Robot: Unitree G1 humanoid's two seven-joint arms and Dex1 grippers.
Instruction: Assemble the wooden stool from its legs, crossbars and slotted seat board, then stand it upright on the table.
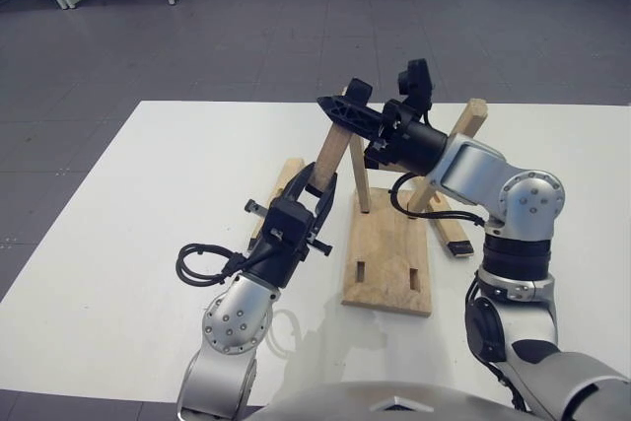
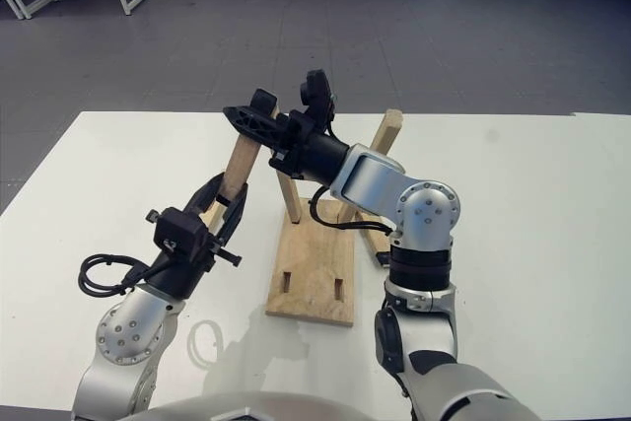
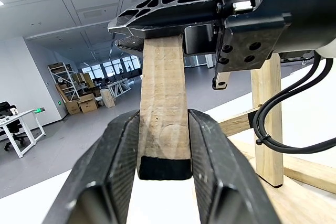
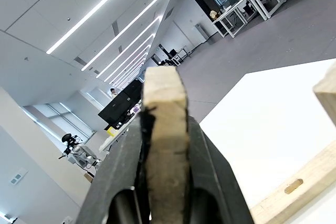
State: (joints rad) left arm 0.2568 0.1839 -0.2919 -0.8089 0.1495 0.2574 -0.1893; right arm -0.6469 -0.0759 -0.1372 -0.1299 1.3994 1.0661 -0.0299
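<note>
Here, nearest, the left gripper (image 1: 314,189) is clamped on the lower part of a wooden leg (image 1: 331,153). The leg slants up, clear of the bench (image 1: 128,204), to the right gripper (image 1: 342,111), which is closed on its top end. With both arms on one stiff piece, any mismatch in their motion could twist the leg in the pads or lever it loose.

The seat board (image 1: 389,255) lies flat and unclamped about midway between the near and far edges, with two empty slots toward its near end. Pressing the leg in at an angle could jam it or shove the board along.

Behind, an upright leg (image 1: 362,184) and a leaning leg (image 1: 465,128) rise at the board's far end, and a sweep of the right arm could knock them over. That arm hides whether they are seated in slots. The held leg's lower end is plainly visible between the left gripper's fingers. A loose bar (image 1: 284,182) beside the board is partly covered.
</note>
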